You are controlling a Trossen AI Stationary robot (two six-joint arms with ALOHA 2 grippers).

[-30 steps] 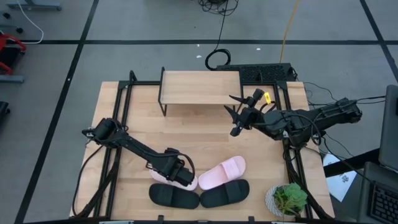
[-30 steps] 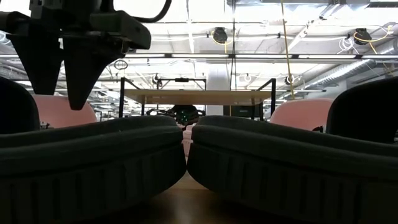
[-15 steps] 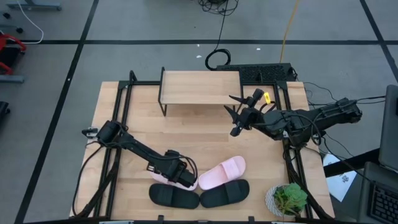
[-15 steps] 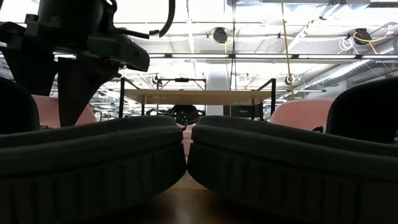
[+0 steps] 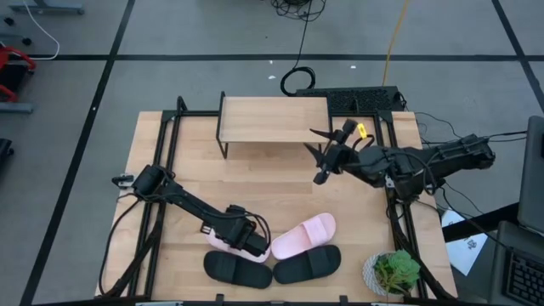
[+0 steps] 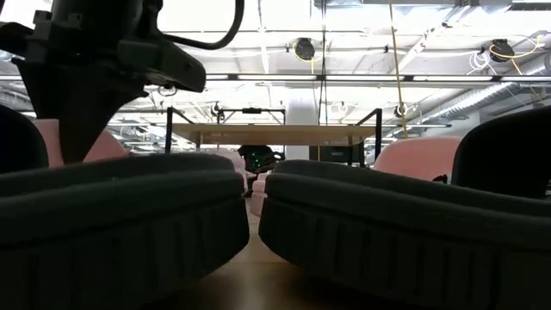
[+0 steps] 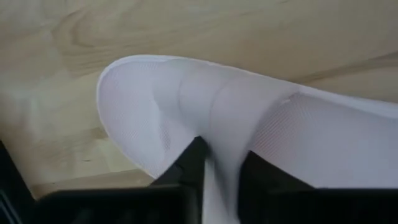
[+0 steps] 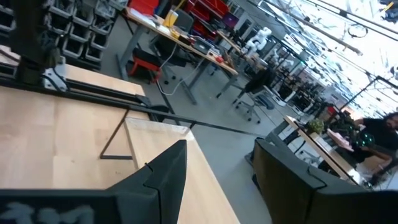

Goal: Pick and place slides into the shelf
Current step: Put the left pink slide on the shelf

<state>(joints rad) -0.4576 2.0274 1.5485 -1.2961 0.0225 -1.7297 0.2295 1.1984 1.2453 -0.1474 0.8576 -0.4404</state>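
My left gripper [image 5: 250,241] points down near the table's near edge, shut on a pale pink slide [image 5: 261,248]. The second pink slide [image 5: 304,235] lies slanted to its right, sole down. Two black slides [image 5: 238,269] [image 5: 308,264] lie end to end along the near edge and fill the front of the low view [image 6: 387,232]. The shelf [image 5: 274,119] stands on its thin black legs at the far middle. My right gripper [image 5: 320,157] hangs open and level above the table, off the shelf's right end. My left gripper pinches a raised wall of the pink slide, its strap as far as it shows [image 7: 221,155], between its two fingers [image 7: 191,167]. The fingers come from above, pointing down. The slide's rounded end [image 7: 118,99] lies on the table.
A small potted plant [image 5: 393,272] stands at the near right corner. Black frame rails [image 5: 166,144] run along the table's left and right sides. A black device [image 5: 361,100] lies behind the shelf's right end. Bare wood lies between the shelf and the slides.
My left gripper has sunk a little onto the pink slide and shut on it. In the low view the left black slide has shifted slightly, and a small gap shows between it and the right one.
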